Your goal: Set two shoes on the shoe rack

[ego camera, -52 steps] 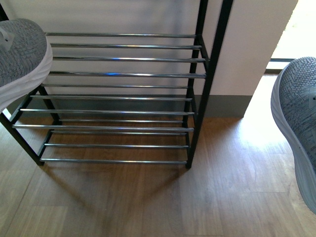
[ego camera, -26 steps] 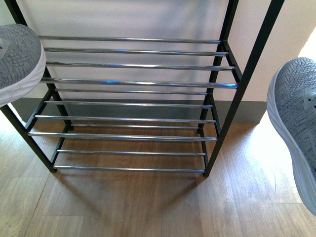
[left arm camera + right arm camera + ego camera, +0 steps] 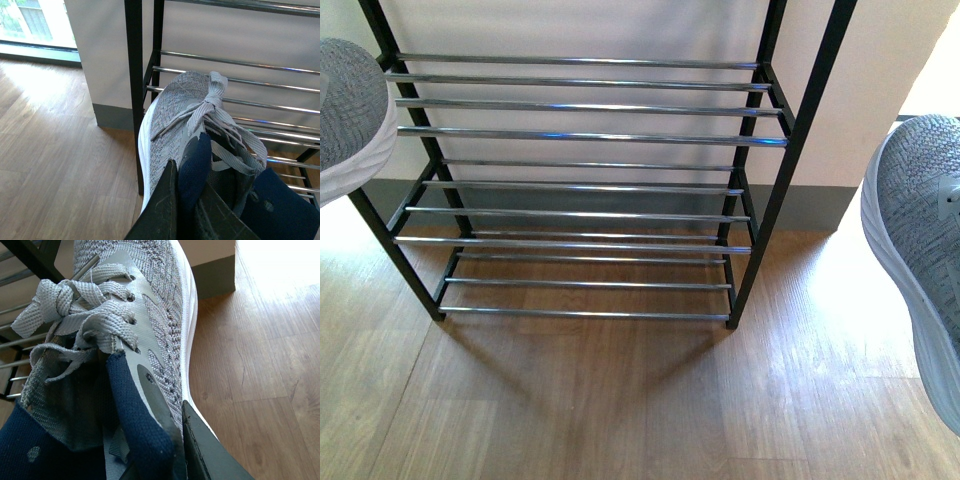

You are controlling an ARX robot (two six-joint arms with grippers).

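The shoe rack (image 3: 590, 135), black frame with tiers of silver rods, stands ahead against the white wall; it also shows in the left wrist view (image 3: 134, 95). One grey knit sneaker (image 3: 350, 110) hangs in the air at the far left of the front view, level with the rack's upper tiers. My left gripper (image 3: 187, 205) is shut on its dark blue collar (image 3: 195, 165). A second grey knit sneaker (image 3: 925, 240) hangs at the far right, above the floor. My right gripper (image 3: 170, 450) is shut on its side wall (image 3: 160, 365). No slides are in view.
Wooden floor (image 3: 620, 400) lies in front of the rack. A white wall with a grey skirting board (image 3: 820, 210) ends just right of the rack. A bright window (image 3: 35, 25) is beyond the wall's right end.
The view has shifted: the rack now sits higher and more centred in the front view. The left sneaker has slid further out of frame to the left. The right sneaker has barely moved.
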